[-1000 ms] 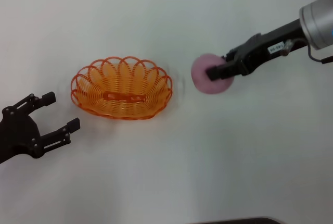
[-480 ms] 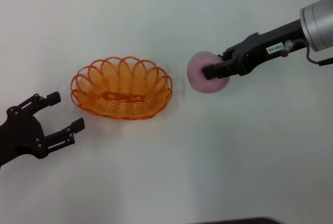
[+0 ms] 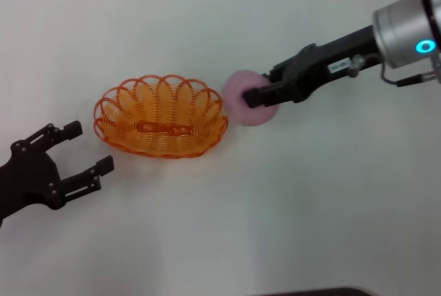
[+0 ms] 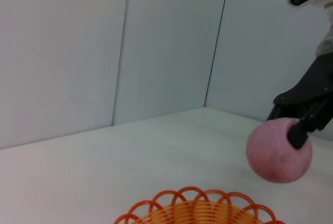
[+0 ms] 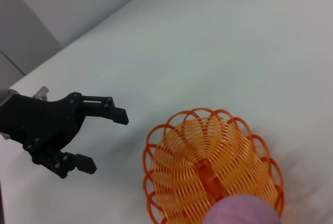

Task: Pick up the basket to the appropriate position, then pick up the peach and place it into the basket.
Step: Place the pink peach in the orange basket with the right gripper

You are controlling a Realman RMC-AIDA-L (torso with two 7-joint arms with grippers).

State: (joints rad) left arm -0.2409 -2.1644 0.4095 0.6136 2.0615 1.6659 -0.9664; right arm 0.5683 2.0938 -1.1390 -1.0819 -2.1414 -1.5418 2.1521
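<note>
Head view: your right claw grips the round pale pink peach beside the oval orange wire basket, already set on the white tabletop. Release remains. Left claw gapes empty.

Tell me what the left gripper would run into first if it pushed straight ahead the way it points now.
Most likely the basket: the open left gripper on the table faces its near end, though depth is hard to judge. The right gripper holds the peach beyond the basket's far end.

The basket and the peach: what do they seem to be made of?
The basket looks like thin coated wire, orange and slightly glossy: open loops let the table show through. The peach, held in the right gripper, looks matte and soft, perhaps foam or plastic; it has no shine.
</note>
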